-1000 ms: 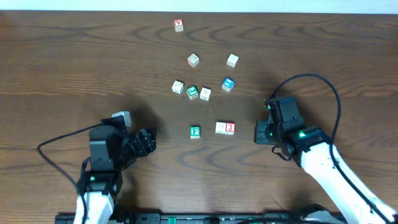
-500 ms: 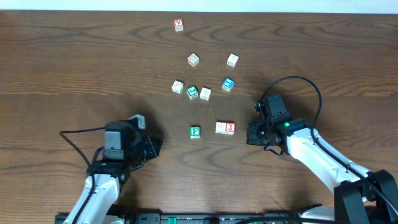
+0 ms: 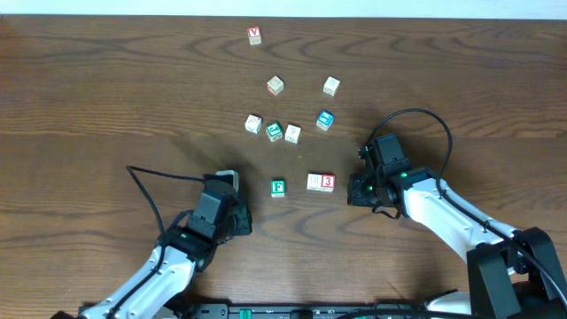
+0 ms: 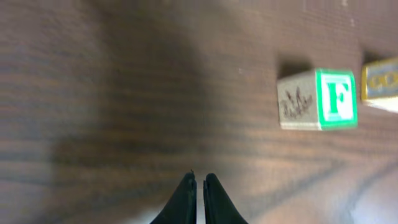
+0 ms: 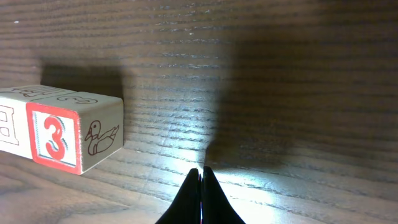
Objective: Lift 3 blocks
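Left hand and right hand pinched shut, empty, green-faced F block, red-bordered 3 block

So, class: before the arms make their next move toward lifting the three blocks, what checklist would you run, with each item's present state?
1. left gripper shut and empty: ok.
2. right gripper shut and empty: ok.
3. red 3 block touching the pale block: ok.
4. green F block against the pale block: not ok, a gap lies between them.
5. Grippers touching the end blocks: not ok, both stand apart.
6. All three blocks flat on the table: ok.
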Controlling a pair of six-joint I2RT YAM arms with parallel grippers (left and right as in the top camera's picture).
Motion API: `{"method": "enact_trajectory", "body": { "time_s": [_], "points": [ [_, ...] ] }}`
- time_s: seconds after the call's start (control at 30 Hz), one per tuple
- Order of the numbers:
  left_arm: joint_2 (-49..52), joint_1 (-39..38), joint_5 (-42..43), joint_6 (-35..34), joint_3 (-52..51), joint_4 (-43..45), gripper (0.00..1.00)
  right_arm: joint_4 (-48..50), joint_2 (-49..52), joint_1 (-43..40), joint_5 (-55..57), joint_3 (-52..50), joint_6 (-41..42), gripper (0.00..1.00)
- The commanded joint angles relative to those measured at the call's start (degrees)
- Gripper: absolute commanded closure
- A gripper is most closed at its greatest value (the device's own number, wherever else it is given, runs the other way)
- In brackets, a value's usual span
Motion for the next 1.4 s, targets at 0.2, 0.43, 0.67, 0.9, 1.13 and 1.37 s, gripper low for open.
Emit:
{"method": "enact_trajectory", "body": {
  "time_s": [0.2,0.43,0.67,0.9,1.13,1.37],
  "points": [
    [13.3,-1.1,3.7,-4.3,1.0,7.3,0.92,1.0,0.7,-0.3,-0.9,-0.3,0.7,0.99],
    [23.2,-3.3,7.4,-5.7,5.7,12.2,0.93,1.0,0.7,-0.3,-0.9,-0.3,1.0,0.99],
    [27.2,-6.1,7.7,-6.0,10.0,12.2,0.92,0.9,0.7,-0.3,-0.9,-0.3,1.1,0.99],
    [27.3,-6.2,7.5,-6.2,10.2,13.2,0.92,1.3,0.7,-0.3,-3.5,-0.3,0.4,0.99],
    [27.3,-6.2,7.5,-6.0,10.2,14.6,0.93,4.1,0.7,1.2,-6.5,-0.3,-1.9,0.99],
    [27.3,-6.2,7.5,-3.7,10.2,15.6,0.92,6.4,2.6,1.8,-5.0,-0.3,-1.9,0.99]
  ]
}}
